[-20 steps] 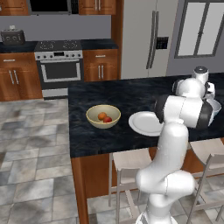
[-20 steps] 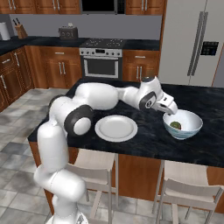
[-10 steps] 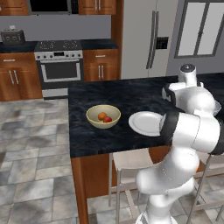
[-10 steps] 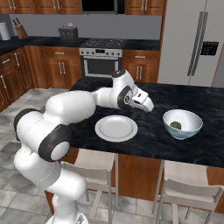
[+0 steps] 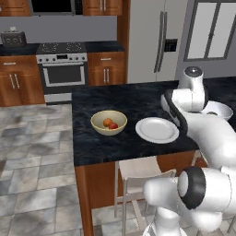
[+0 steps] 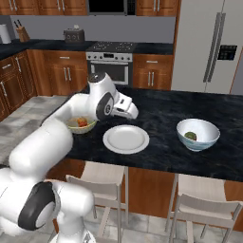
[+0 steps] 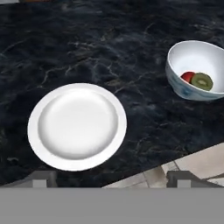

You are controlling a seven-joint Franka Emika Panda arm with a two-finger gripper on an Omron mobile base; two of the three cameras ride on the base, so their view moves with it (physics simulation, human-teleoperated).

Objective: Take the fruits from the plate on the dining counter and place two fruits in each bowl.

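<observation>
The white plate (image 7: pixel 77 126) lies bare on the black dining counter (image 7: pixel 109 39), with no fruit on it. To its right, the white bowl (image 7: pixel 197 70) holds a red fruit (image 7: pixel 188 77) and a dark green fruit (image 7: pixel 201 82). The tan-yellow bowl (image 5: pixel 109 122) left of the plate (image 5: pixel 157 129) holds an orange fruit (image 5: pixel 107 122) and a red fruit (image 5: pixel 113 126). My gripper (image 6: pixel 134 113) hovers above the plate's right edge, between the two bowls. It is open, its finger tips (image 7: pixel 43 177) wide apart with nothing between them.
Two stools (image 6: pixel 97 182) (image 6: pixel 204 204) stand under the counter's near edge. A steel oven (image 5: pixel 62 73) and a fridge (image 6: pixel 209 45) line the back wall. My own arm hides part of the white bowl (image 5: pixel 217 110) in the left base view.
The arm swung away from the white bowl, where the gripper was a second ago, and back left to a spot over the plate's right edge.
</observation>
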